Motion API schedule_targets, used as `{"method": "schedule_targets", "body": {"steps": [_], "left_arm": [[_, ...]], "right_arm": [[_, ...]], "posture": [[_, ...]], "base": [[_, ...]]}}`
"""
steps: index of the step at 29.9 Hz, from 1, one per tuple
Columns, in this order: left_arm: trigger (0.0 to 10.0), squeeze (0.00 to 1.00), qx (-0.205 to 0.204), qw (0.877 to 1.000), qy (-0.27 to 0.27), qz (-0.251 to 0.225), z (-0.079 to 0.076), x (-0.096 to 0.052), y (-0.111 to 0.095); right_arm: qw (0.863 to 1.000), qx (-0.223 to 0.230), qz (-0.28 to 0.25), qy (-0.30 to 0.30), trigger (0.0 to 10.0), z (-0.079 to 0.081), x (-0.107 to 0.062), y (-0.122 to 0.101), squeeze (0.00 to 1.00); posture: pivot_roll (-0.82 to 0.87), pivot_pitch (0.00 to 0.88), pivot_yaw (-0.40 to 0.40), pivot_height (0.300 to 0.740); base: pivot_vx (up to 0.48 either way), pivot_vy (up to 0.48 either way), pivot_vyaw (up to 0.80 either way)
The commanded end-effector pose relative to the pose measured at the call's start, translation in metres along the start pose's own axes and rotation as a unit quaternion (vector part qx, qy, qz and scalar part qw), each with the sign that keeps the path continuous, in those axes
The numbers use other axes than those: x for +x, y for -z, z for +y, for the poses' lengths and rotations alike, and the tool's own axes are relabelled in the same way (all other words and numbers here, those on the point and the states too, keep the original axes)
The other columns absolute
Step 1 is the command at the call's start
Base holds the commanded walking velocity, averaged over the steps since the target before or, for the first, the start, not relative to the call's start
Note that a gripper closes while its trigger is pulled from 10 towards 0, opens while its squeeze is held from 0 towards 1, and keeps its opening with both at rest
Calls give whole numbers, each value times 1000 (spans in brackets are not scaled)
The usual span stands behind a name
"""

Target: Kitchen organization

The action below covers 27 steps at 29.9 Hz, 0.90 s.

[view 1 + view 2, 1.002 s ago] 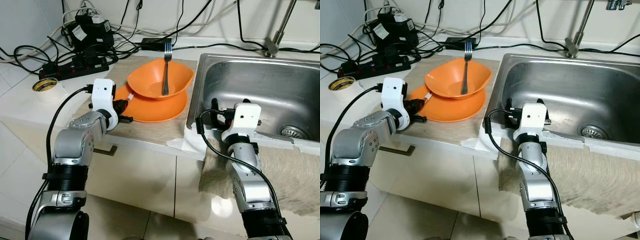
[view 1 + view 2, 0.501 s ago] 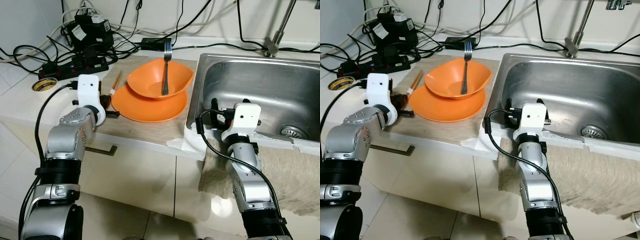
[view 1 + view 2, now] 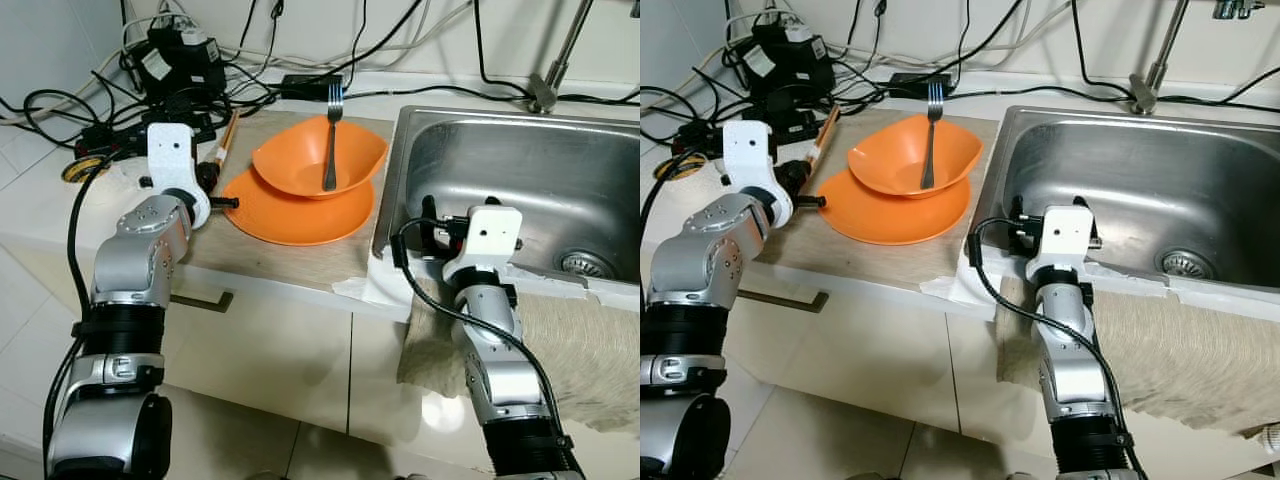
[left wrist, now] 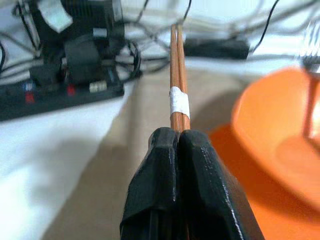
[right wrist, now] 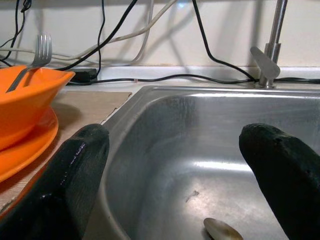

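Jaws of our left gripper (image 4: 178, 150) are pressed together on a pair of wooden chopsticks (image 4: 177, 80), bound side by side with a strip of white tape. Our right gripper (image 5: 175, 165) has its jaws spread wide and holds nothing; it rests at the near rim of the steel sink (image 3: 520, 170).

We hold the chopsticks by their near end, above the left part of the tabletop (image 3: 290, 262), just beside the orange plate (image 3: 300, 215). Their long axis runs away from us toward the back wall, leaning a little to our right, with the free tips aimed at the tangle of black cables and the power strip (image 4: 60, 92). From the head views they look lifted clear of the surface, though we cannot be sure how high.

Beyond the grip, an orange bowl (image 3: 315, 155) sits on the plate with a fork (image 3: 332, 140) standing in it, tines up. A roll of tape (image 3: 78, 168) lies at the far left, and a small pale object (image 5: 220, 230) rests on the sink floor.

We judge the tidying to be at an early stage: the chopsticks are picked up but not yet placed, and the bowl, plate and fork are untouched. Where the chopsticks belong, we cannot tell.
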State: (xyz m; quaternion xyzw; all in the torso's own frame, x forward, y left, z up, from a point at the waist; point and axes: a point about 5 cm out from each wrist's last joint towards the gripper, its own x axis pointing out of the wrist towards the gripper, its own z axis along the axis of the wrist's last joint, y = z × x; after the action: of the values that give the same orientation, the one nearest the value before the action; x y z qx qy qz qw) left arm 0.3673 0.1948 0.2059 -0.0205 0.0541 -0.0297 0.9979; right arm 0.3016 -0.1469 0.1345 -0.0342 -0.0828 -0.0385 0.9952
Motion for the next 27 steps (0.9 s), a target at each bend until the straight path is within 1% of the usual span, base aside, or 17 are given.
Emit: {"method": "schedule_targets", "body": {"steps": [1,6,7,13,15,20,22,23,27], "left_arm": [[0,0,-11,1000,16,-24,-5,0,-10],[0,0,-23,998,53,-35,-19,-2,-10],[0,0,-23,998,53,-35,-19,-2,-10],[0,0,-30,994,91,-43,-31,-4,-9],[0,0,-38,991,116,-50,-39,-5,-11],[0,0,-44,986,147,-57,-47,-8,-14],[0,0,-46,983,167,-62,-53,-11,-14],[0,0,-46,983,167,-62,-53,-11,-14],[0,0,-53,978,192,-69,-61,-14,-15]], "right_arm": [[1000,9,16,-8,10000,3,0,2,0],[1000,24,14,-6,10000,-1,5,-2,0],[1000,24,14,-6,10000,-1,5,-2,0],[1000,27,12,-5,10000,-4,7,-4,0],[999,29,14,-7,10000,-3,7,-4,0],[999,38,15,-13,10000,-2,8,-5,0],[999,47,12,-17,10000,-2,10,-9,0],[999,47,12,-17,10000,-2,10,-9,0],[998,58,4,-25,10000,-3,16,-16,0]], "posture": [[-1,0,93,740],[-1,0,91,740],[-1,0,91,740],[-1,0,90,740],[-1,0,91,740],[-1,0,92,740],[1,0,93,740],[1,0,93,740],[3,0,94,740]], "base": [[0,0,0],[0,0,0],[0,0,0],[0,0,0],[0,0,0],[0,0,0],[0,0,0],[0,0,0],[0,0,0]]}}
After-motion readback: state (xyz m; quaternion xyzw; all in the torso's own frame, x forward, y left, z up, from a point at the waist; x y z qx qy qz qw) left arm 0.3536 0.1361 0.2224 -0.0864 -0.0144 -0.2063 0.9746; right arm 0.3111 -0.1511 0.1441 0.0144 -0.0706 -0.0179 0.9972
